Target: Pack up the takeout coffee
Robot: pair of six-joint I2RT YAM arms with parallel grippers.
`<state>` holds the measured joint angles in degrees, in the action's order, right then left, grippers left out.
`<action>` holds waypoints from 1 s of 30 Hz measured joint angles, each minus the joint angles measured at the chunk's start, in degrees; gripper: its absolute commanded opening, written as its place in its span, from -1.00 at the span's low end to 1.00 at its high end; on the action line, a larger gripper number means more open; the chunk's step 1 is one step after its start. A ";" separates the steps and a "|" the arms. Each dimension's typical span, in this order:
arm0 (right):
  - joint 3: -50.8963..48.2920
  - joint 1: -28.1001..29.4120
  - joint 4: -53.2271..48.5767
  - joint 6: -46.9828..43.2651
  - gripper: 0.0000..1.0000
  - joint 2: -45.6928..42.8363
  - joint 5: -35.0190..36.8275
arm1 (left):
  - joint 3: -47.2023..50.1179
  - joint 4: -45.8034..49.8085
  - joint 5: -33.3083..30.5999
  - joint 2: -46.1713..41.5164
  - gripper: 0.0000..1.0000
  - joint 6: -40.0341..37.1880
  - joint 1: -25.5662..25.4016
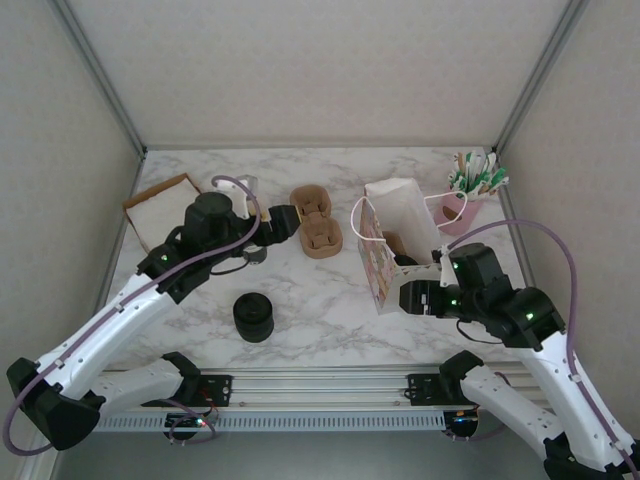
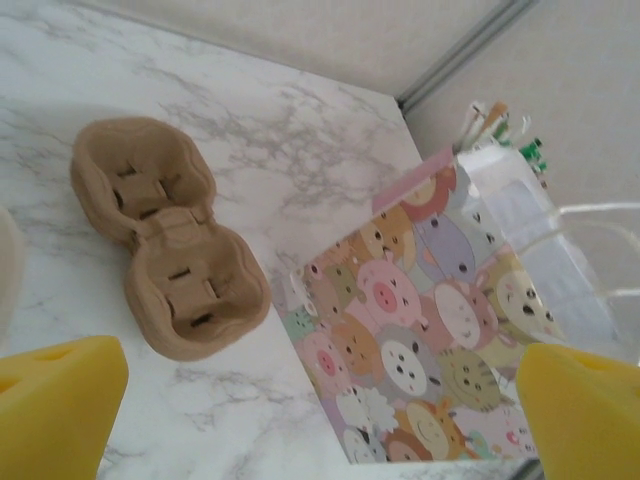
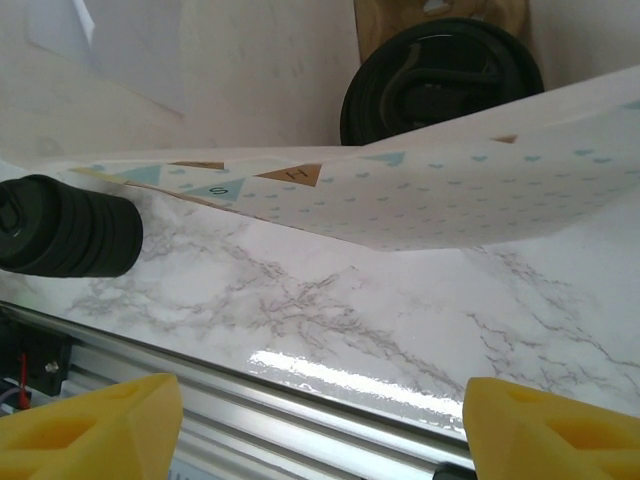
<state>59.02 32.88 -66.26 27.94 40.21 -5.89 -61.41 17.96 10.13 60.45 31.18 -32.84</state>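
While on its side in the bag [image 3: 450, 190] (lid frontward, axis horizontal), the takeout coffee [image 3: 440, 75]; left claw [image 2: 320, 400], right claw [image 3: 322, 395] both spread.

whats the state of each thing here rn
paper bag: open
takeout coffee: lid on, inside the paper bag
cup carrier: both slots empty
lid stack: stacked, outside the paper bag
left gripper: open, empty
right gripper: open, empty

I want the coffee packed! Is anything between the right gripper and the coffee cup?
Yes. The paper bag has its patterned wall between the open right gripper and the takeout coffee, whose black lid shows just past it, seemingly inside the bag.
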 measured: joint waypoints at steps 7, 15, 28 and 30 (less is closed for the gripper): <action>-3.96 4.83 5.20 0.48 0.35 -0.42 4.50 | -4.11 1.36 -1.18 1.49 0.99 -1.95 7.76; -7.87 8.63 12.15 2.43 0.22 0.04 9.05 | -4.50 1.84 -0.39 2.75 0.98 -2.49 14.71; -8.59 9.07 20.09 2.99 0.19 8.28 12.37 | -4.48 1.55 3.37 2.99 0.96 -1.40 15.39; -8.55 9.07 21.03 2.97 0.19 9.46 12.50 | -4.48 1.25 3.82 3.04 0.96 -1.31 15.37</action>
<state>50.48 41.95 -45.23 30.92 49.67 6.61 -65.89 19.20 13.96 63.48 29.87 -17.47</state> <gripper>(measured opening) 0.596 0.983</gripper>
